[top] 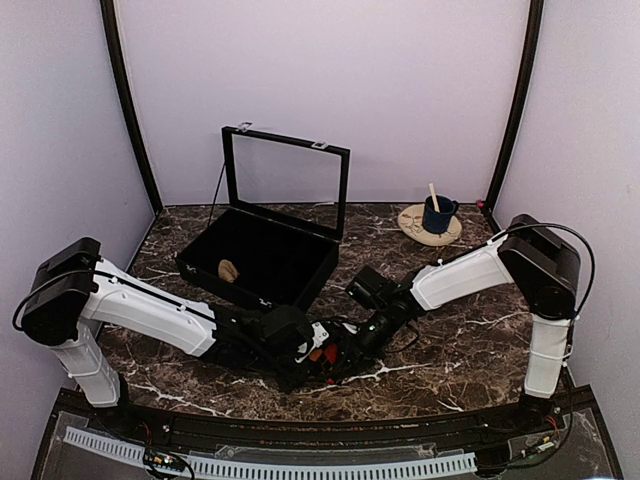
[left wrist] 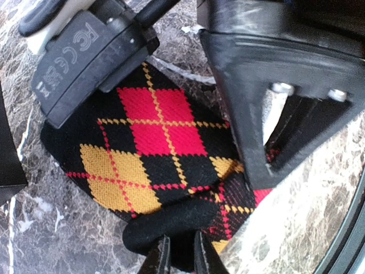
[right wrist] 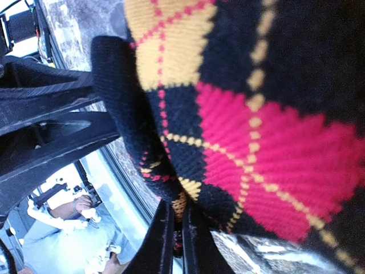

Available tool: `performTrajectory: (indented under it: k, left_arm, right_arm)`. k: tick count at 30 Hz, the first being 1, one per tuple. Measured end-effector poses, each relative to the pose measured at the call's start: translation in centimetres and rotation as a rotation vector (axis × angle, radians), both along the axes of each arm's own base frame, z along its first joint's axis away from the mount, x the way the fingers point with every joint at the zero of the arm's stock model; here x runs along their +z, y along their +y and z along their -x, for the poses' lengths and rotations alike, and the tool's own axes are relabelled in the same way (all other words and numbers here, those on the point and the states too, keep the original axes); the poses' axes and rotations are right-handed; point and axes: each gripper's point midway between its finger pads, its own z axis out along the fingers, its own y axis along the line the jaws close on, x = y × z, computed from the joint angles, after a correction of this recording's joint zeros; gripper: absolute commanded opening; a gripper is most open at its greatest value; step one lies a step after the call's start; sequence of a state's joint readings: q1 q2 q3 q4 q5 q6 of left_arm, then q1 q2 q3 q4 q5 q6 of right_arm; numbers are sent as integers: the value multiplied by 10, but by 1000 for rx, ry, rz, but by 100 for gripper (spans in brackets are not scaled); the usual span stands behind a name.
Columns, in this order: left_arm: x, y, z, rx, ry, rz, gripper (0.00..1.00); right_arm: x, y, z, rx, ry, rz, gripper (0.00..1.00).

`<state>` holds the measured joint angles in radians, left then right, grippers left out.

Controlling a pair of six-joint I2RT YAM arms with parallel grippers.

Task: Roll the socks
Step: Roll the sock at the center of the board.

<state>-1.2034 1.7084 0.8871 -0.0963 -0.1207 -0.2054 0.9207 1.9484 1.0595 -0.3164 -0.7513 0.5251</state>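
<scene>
Just in front of the black box (top: 285, 255), the left gripper (left wrist: 181, 252) is clenched on a black edge of the socks (left wrist: 154, 137). The socks lie between both arms. The right gripper (right wrist: 178, 240), equally near, is grasping another edge.

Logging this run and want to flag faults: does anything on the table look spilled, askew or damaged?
Nothing stands out. The socks lie bunched on the table, both the left gripper and right gripper pinching their fabric. The black box sits open; the mug stands upright on its coaster.
</scene>
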Motion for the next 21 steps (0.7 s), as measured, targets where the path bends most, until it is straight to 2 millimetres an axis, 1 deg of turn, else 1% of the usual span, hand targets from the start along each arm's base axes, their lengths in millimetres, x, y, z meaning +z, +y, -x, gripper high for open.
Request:
performTrajectory:
  k: [3,8,21]
  left_arm:
    - [-2,-1,-1,7,3,3,17]
    - [-3,-2,-2,17,13,12,17]
    - [-3,-3,-3,36,28,26,17]
  right_arm:
    - [1,1,0,-6,7,2,19]
    - [4,2,-1,-22,12,3,23]
    - [5,2,-5,-90,15,0,25]
